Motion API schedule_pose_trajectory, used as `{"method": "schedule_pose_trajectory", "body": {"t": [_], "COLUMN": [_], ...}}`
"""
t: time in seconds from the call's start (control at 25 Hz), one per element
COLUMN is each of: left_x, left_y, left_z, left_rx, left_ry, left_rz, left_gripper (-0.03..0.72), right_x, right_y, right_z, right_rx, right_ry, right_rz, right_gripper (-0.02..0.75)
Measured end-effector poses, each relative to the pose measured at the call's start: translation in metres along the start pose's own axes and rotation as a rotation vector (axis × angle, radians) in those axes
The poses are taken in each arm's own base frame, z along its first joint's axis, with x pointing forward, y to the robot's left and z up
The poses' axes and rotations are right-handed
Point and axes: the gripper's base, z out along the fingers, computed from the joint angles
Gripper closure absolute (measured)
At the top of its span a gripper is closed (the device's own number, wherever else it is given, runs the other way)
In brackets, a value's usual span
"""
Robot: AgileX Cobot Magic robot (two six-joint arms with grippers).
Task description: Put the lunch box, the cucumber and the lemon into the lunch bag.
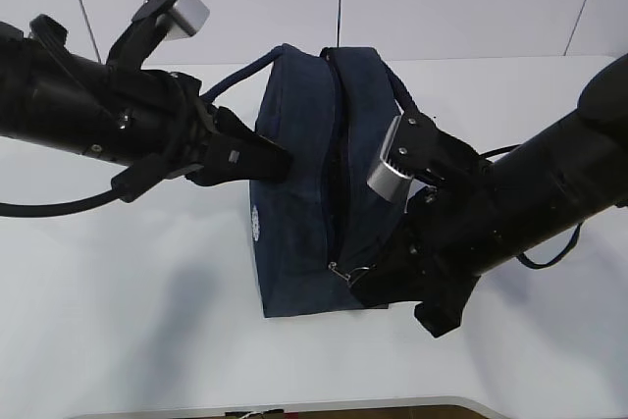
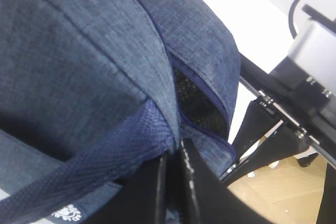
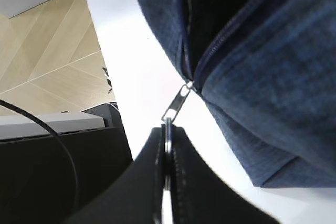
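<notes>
We see the lunch bag mid-table, zipper mostly open with a gap running along the top from the pull end. Right gripper pinches the metal ring pull at the bag's near corner. Left gripper is clamped on the bag's side fabric by the handle. Lunch box, cucumber and lemon aren't visible; probably inside. Judging by this, only zipping remains.

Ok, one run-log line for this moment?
left pincer: shut on lunch bag | right pincer: shut on zipper ring pull | zipper: partly open
</notes>
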Motion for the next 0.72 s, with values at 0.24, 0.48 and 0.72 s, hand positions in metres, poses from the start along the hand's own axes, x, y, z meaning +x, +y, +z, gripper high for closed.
{"method": "schedule_pose_trajectory", "body": {"t": [0.24,0.48,0.72], "left_x": [0.0,0.0,0.0], "left_y": [0.0,0.0,0.0], "left_z": [0.0,0.0,0.0], "left_rx": [0.0,0.0,0.0], "left_ry": [0.0,0.0,-0.001], "left_rz": [0.0,0.0,0.001], "left_gripper": [0.698,0.698,0.698], "right_x": [-0.005,-0.016,-0.021], "right_y": [0.001,-0.005,-0.006], "right_z": [-0.006,-0.014,-0.019], "right_rx": [0.014,0.042,0.035], "right_ry": [0.0,0.011,0.038], "right_rz": [-0.037,-0.071,-0.089], "right_gripper": [0.733,0.733,0.733]}}
